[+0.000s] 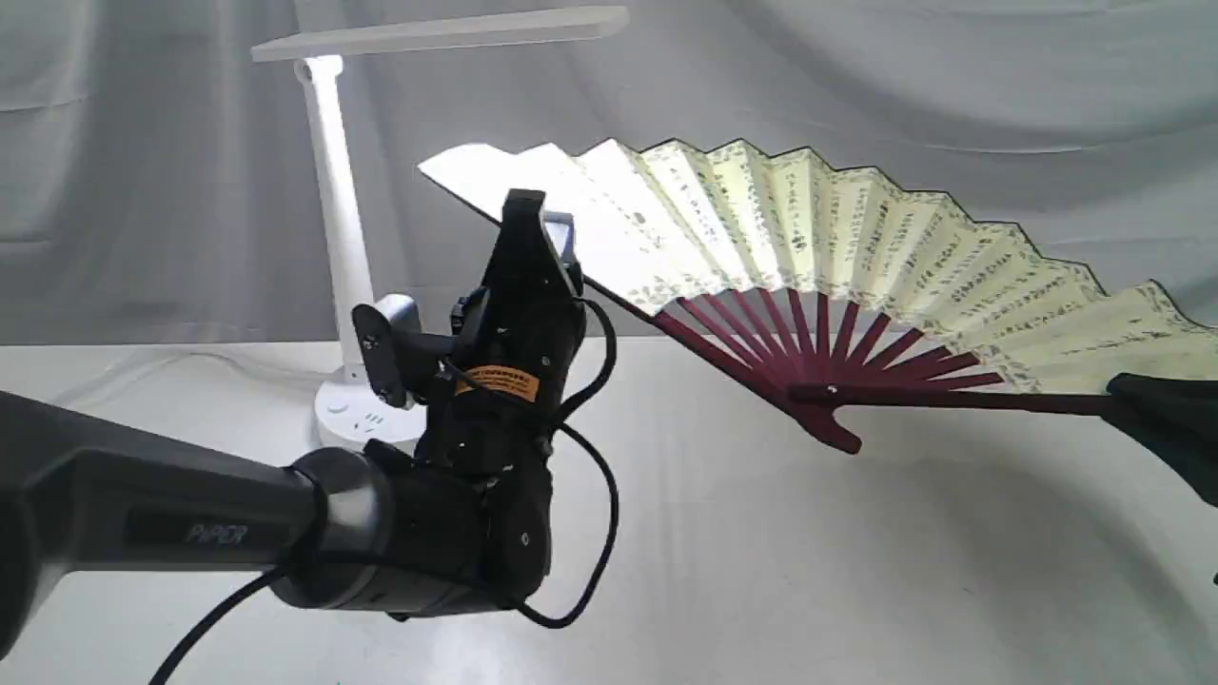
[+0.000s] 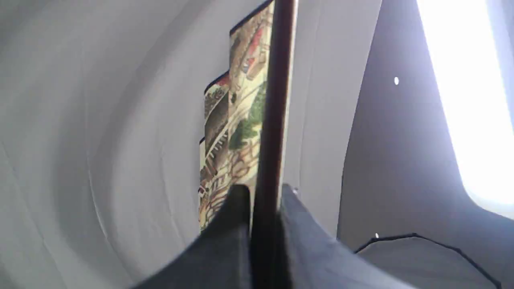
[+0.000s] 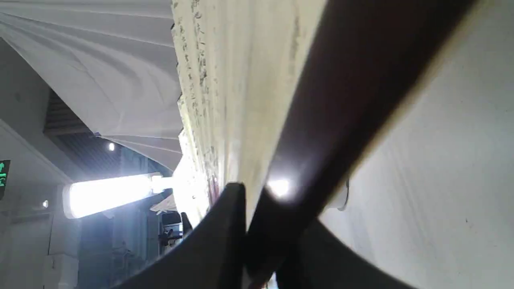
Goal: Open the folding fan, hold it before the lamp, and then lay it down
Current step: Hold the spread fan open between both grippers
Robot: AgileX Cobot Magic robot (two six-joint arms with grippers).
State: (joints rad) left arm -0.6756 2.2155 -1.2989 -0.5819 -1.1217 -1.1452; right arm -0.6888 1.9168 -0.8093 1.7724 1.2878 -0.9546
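The folding fan point(image 1: 837, 238) is spread wide in the air above the table, its cream calligraphy leaf facing the exterior view and its maroon ribs meeting at the pivot point(image 1: 830, 390). My left gripper point(image 1: 525, 214) is shut on the fan's left guard, just right of the lamp's stem point(image 1: 335, 209). In the left wrist view the dark guard point(image 2: 275, 100) runs between the fingers point(image 2: 237, 208). My right gripper point(image 1: 1132, 395) is shut on the right guard at the frame's right edge. The right wrist view shows the leaf point(image 3: 241, 80) and the guard point(image 3: 341, 120) clamped in that gripper point(image 3: 257, 196).
The lamp's round base point(image 1: 357, 414) stands on the white table point(image 1: 809, 571) behind my left arm point(image 1: 171, 514); its light bar point(image 1: 438, 33) reaches over the fan's left tip. A black cable point(image 1: 599, 495) loops off the left wrist. Grey cloth point(image 1: 952, 86) hangs behind.
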